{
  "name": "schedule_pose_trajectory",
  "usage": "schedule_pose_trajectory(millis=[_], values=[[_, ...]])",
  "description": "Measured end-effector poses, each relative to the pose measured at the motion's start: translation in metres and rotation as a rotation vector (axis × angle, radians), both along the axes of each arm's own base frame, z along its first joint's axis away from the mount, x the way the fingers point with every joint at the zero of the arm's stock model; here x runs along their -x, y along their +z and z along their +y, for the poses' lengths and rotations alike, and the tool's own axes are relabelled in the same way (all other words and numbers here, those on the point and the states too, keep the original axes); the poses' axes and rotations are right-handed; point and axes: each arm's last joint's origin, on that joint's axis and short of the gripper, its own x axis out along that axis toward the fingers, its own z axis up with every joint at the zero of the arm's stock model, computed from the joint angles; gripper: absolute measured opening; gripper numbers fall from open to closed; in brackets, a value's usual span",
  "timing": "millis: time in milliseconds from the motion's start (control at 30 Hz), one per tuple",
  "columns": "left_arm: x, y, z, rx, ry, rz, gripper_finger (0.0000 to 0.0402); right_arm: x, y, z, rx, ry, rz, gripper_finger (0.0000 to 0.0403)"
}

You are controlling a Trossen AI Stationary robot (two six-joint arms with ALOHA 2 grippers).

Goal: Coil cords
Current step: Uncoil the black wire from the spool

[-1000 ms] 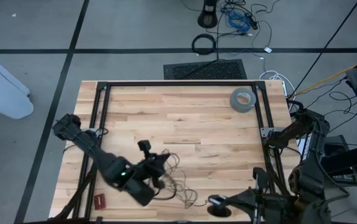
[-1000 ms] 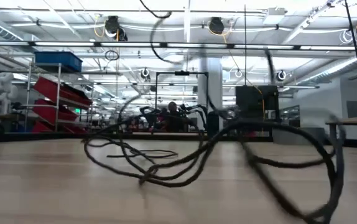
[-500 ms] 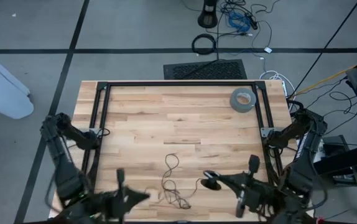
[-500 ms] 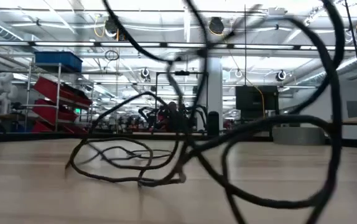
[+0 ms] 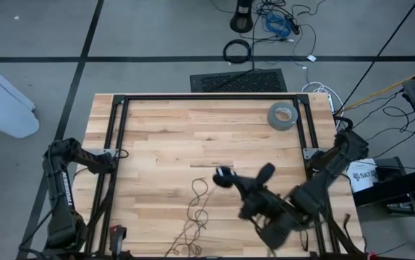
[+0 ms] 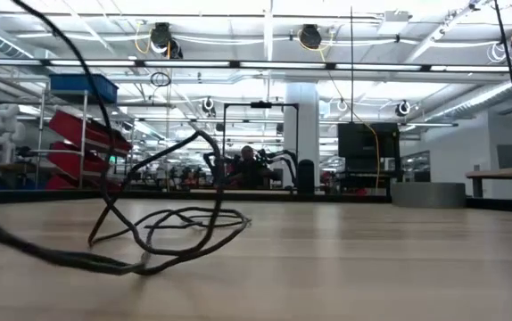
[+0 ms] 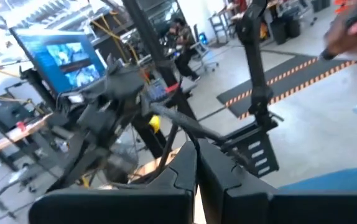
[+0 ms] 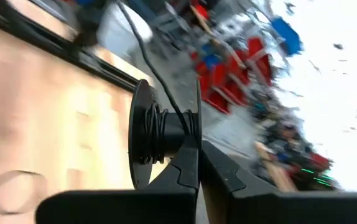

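Note:
The cord (image 5: 195,209) is a thin black wire lying in loose loops on the wooden table's near middle. In the low view the cord (image 6: 176,223) has one strand rising off the table. My right gripper (image 5: 235,182) is over the table's middle, shut on a small black spool (image 5: 224,174) with some cord wound on it. My left gripper (image 7: 196,152) shows only in its own wrist view, shut, off the table's near left corner. The left arm (image 5: 57,195) shows from above without its gripper. My left gripper has a dark strand (image 7: 180,127) coming out from between its shut fingertips, which I take for the cord; the fingers point level. The pinch itself is hidden by the fingers. My right gripper pinches the spool at the flange (image 8: 194,127) nearer the fingers. The spool is lifted clear, its wound hub (image 8: 160,134) just beyond the fingertips. A strand (image 8: 142,46) leaves the hub.
A grey tape roll (image 5: 283,115) lies at the table's far right. A black rail frame (image 5: 117,144) runs along the table's left, far and right sides. A small red object (image 5: 116,233) sits near the near left corner. Cables and a mat lie on the floor beyond.
My left gripper has swung from the table's near middle toward the near left corner and out of the high view, turning level. My right gripper has carried the spool from the near edge toward the table's middle. The cord's loops have been dragged toward the near left.

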Motion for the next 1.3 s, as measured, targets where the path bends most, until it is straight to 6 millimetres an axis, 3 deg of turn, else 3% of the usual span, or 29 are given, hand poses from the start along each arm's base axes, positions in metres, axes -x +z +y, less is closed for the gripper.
schedule_pose_trajectory(millis=[300, 633, 933, 1300], values=[[-0.004, 0.001, 0.001, -0.004, -0.005, -0.008, 0.0010, -0.036, 0.004, -0.066, 0.180, -0.296, 0.050, 0.0000], [-0.027, -0.004, 0.007, 0.006, -0.031, 0.000, 0.0010, -0.061, 0.004, -0.137, 0.149, -0.459, 0.106, 0.0000], [-0.025, -0.004, 0.005, 0.009, -0.050, 0.000, 0.0010, -0.055, 0.009, -0.123, 0.085, -0.372, 0.075, 0.0000], [-0.030, -0.005, 0.008, -0.004, -0.042, 0.007, 0.0010, -0.033, 0.034, -0.119, 0.026, -0.344, -0.020, 0.0000]])
